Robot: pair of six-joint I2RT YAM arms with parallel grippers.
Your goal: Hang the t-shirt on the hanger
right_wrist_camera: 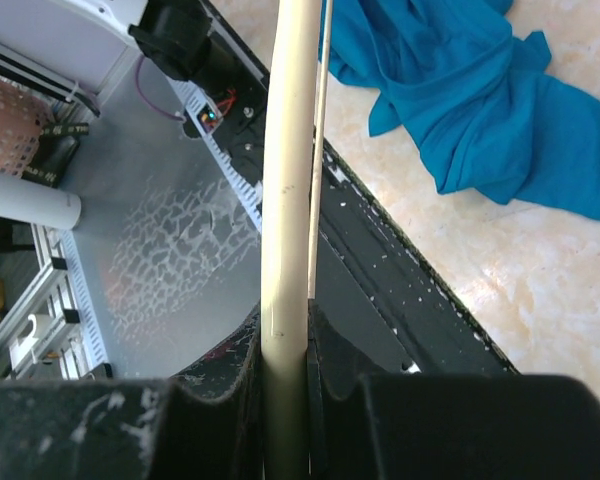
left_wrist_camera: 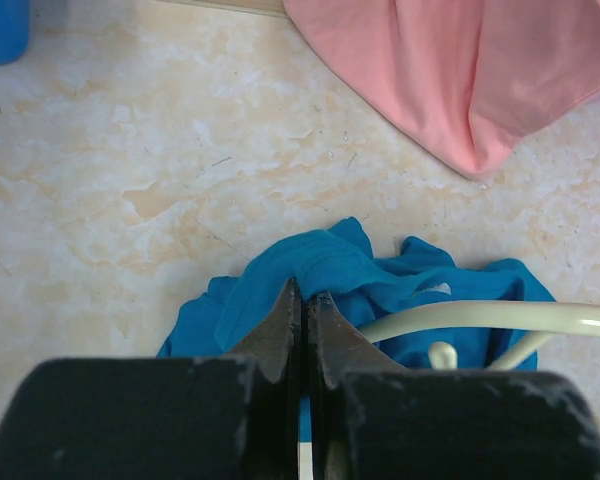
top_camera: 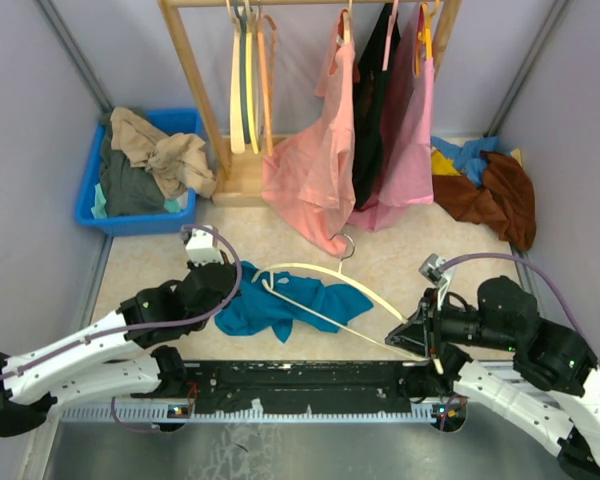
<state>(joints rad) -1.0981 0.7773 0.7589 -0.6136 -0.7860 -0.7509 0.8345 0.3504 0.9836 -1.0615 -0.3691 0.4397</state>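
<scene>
left claw [left_wrist_camera: 303, 296] pinching t-shirt [left_wrist_camera: 325, 258], hanger [left_wrist_camera: 480, 315] just beside

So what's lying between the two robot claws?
In the top view, the teal t-shirt, pinched by the left gripper, and the cream hanger, clamped by the right gripper, span that stretch.

One teal t-shirt [top_camera: 265, 310], one cream hanger [top_camera: 325, 268], two pink shirts [top_camera: 310, 170], one black garment [top_camera: 372, 110], one blue bin [top_camera: 130, 225], one wooden rack [top_camera: 193, 80].
</scene>
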